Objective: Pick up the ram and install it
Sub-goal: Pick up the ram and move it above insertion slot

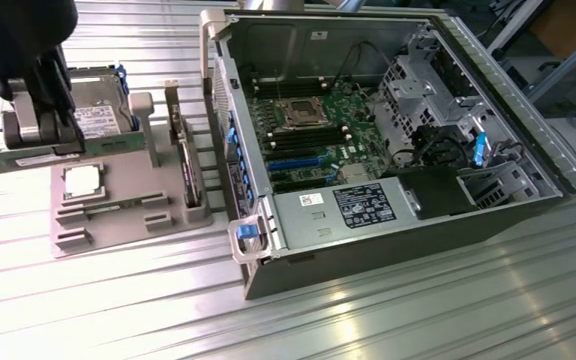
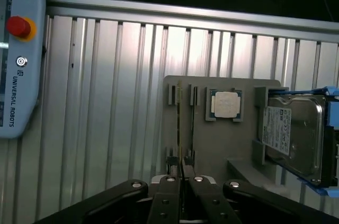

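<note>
Open computer case (image 1: 388, 244) across centre and right of exterior view; grey fixture tray (image 1: 118, 232) lower left; gripper (image 1: 46, 139) upper left, fingers (image 1: 63, 135) pinching ram (image 1: 8, 160), long side across frame's left edge; hard drive (image 1: 103, 112) beside; CPU (image 1: 81, 180) just below

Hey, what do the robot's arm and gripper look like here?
The arm is bulky and black. The gripper has black linkage bars joined by round silver bolts. In the exterior view its fingers are black, with a grey metal piece at the side.
</note>
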Tool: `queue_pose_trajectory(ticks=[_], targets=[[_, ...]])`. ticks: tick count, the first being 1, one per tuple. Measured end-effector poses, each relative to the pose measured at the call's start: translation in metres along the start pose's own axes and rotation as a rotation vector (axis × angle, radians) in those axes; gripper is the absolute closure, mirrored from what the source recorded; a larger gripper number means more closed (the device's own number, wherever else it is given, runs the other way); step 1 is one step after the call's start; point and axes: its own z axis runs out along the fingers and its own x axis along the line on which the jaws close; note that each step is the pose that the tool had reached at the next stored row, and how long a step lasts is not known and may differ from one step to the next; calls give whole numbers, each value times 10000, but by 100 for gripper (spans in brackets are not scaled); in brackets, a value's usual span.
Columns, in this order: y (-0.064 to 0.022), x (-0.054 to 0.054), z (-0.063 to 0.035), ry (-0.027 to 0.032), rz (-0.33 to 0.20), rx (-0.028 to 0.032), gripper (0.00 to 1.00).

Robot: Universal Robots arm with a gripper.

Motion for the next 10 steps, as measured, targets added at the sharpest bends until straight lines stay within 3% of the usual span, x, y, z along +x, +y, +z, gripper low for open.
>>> queue_pose_trajectory(ticks=[1, 5, 10], targets=[[4, -2, -79, 0, 0, -1, 88], [-17, 0, -83, 16, -1, -4, 88], [-525, 46, -73, 78, 3, -12, 88]])
